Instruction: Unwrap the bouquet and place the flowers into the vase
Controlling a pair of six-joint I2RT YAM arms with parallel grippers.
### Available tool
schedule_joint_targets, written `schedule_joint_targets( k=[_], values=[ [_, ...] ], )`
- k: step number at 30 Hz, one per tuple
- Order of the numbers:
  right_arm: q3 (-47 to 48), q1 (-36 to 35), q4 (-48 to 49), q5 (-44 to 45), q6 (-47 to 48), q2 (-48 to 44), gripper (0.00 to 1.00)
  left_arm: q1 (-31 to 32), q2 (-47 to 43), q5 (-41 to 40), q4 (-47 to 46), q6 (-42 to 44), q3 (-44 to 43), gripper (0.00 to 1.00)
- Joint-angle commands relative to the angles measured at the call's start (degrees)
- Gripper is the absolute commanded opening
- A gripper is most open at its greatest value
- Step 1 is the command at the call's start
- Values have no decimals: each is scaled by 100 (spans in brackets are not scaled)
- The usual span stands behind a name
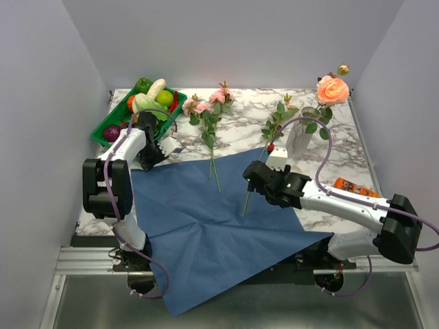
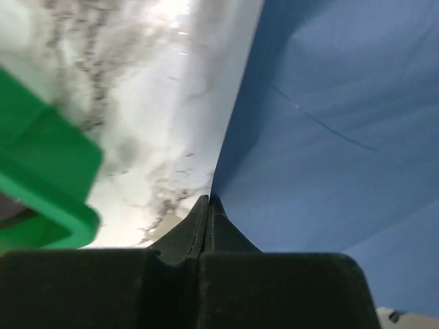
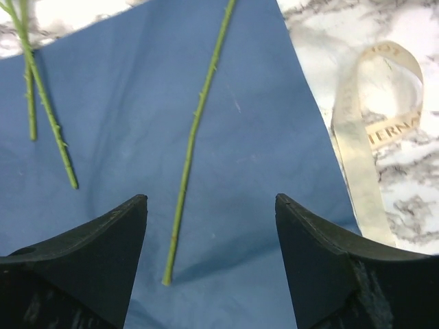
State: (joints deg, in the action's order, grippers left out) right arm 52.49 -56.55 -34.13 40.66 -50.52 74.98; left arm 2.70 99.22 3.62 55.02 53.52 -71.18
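One flower stem (image 3: 192,144) lay loose on the blue paper (image 3: 123,89), between the fingers of the wide-open, empty right hand (image 3: 210,200). The left hand (image 2: 208,204) was shut at the paper's edge. The vase (image 1: 299,139) stood well beyond.

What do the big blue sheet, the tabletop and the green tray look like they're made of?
The large blue sheet looks like matte paper or thin non-woven wrap: it holds sharp creases. The white, grey-veined tabletop looks like marble or a marble-print laminate, fairly glossy. The green tray seems moulded plastic: uniform colour, smooth rounded rim.
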Motion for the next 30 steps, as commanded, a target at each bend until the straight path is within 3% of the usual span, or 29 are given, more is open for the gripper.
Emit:
schedule_joint_targets(
  k=[1,5,6,11,12,14,19,23,26,27,30],
  values=[
    [-27,-171,-885,-111,-888,-62,83,-6,-25,-274,-712,-649,-230,0],
    [-520,-400,-815,107,-1310,-606,82,11,-315,-20,-730,-729,-72,4],
    [-573,-418,-806,117,-1302,-790,82,11,-368,33,-591,-685,-20,17],
    [-380,-470,-894,-85,-750,-1178,82,3,-895,209,-194,-553,130,44],
    [-328,-479,-902,-172,-696,-1222,83,-6,-1000,244,-98,-518,148,62],
    [-100,-479,-938,-321,-452,-1345,85,-6,-1264,297,8,-448,130,74],
    [-457,-629,-912,-981,-177,-2231,84,2,-1589,735,666,-412,-291,75],
    [-1109,-629,-262,-1158,7,-2840,86,370,-1888,1106,1019,-97,-134,74],
    [-462,-568,-330,-517,-45,-1965,88,907,-2108,931,826,-157,270,73],
    [-189,-498,-453,-394,-106,-1143,87,1012,-2143,922,739,-253,332,73],
    [761,-155,-691,-279,-212,-75,77,1154,-2161,1071,799,-359,350,72]
  ],
)
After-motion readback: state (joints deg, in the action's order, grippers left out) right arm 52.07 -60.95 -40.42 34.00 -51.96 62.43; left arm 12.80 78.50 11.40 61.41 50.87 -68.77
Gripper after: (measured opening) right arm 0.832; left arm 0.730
